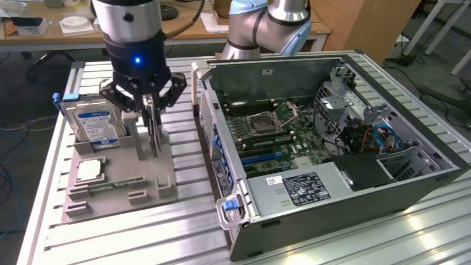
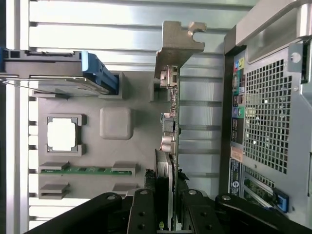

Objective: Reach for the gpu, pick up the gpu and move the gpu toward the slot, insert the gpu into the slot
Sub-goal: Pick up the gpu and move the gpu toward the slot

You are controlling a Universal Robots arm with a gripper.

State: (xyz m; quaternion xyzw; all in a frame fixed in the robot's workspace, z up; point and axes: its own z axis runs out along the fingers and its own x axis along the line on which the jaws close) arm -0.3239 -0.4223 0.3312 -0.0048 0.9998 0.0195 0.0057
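**One gripper, one gpu, one holder.** My gripper (image 1: 152,118) is clamped on the single gpu (image 1: 156,144), which hangs on edge above the gray holder (image 1: 121,160).

My two fingers (image 2: 144,214) press the gpu from either side, and its one silver bracket (image 2: 178,41) lies at the far end. The holder carries one hard drive (image 1: 96,124), one processor chip (image 1: 88,170) and one memory stick (image 1: 112,184) (each in its own recess). The slot (image 1: 259,159) sits on the motherboard inside the one open computer case (image 1: 331,210), well apart from the gpu, toward the exterior view's right.
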